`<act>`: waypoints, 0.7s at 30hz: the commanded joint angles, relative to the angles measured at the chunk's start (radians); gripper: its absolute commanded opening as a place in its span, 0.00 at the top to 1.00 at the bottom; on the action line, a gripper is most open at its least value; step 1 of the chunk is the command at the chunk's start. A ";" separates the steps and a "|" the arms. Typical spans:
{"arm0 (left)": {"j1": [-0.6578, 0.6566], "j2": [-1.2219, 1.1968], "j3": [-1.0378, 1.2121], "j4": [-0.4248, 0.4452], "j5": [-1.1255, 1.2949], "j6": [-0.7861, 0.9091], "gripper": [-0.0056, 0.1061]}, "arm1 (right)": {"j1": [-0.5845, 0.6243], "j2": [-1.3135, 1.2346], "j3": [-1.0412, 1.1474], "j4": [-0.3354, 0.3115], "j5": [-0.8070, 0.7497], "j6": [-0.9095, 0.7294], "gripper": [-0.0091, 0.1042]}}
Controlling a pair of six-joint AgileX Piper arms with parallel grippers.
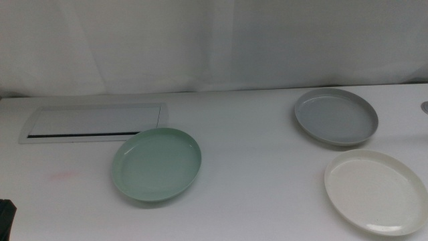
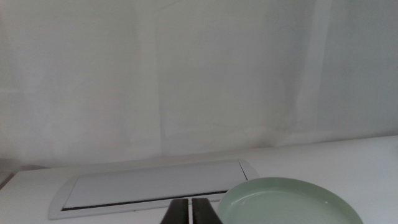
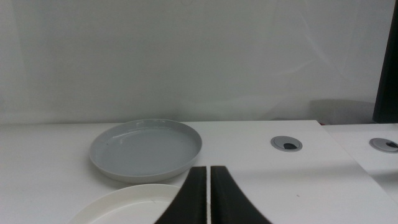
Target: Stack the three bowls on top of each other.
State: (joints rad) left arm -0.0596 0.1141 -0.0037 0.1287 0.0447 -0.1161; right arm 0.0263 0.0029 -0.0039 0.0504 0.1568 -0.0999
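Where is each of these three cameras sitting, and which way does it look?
Middle view: above, looking forward and down over the table; green bowl, grey bowl, white bowl; no pincer recognizable.
Left wrist: low, behind the left pincer, facing the green bowl and white panel.
Right wrist: behind the right pincer, facing the grey bowl.
Shared: middle and left wrist show the green bowl.

From the middle view neither of my arms shows properly; only a dark scrap at the bottom left corner, too little to name. The white bowl [image 1: 376, 191] runs off the right edge there, so its far rim is lost. At the same edge a small grey thing [image 1: 424, 106] is cut to a sliver.

Through my left wrist camera, the mint green bowl [image 2: 287, 202] is cropped at the frame's edge, as is my left pincer [image 2: 191, 211], only its tips showing.

Through my right wrist camera, my right pincer [image 3: 209, 196] covers part of the white bowl, the rest mostly out of frame.
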 commanded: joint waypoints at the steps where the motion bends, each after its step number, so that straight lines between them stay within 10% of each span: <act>1: 0.001 -0.005 0.041 -0.004 -0.016 -0.003 0.98 | 0.004 -0.034 0.041 -0.001 -0.007 -0.001 0.94; 12: 0.001 -0.005 0.041 -0.004 -0.056 -0.003 0.92 | 0.004 -0.034 0.041 -0.003 -0.007 0.033 0.94; 17: 0.001 -0.003 0.041 -0.006 -0.064 -0.015 0.52 | 0.004 -0.034 0.041 -0.005 -0.004 0.033 0.94; 19: 0.001 -0.003 0.041 -0.011 -0.067 -0.027 0.11 | 0.004 -0.034 0.041 -0.005 -0.006 0.033 0.94; 21: 0.001 -0.003 0.041 -0.012 -0.067 -0.062 0.13 | 0.004 -0.034 0.041 -0.005 -0.006 0.033 0.94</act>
State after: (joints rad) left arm -0.0596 0.1141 -0.0037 0.1287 -0.0074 -0.1467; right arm 0.0263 0.0029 -0.0039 0.0520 0.1568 -0.0687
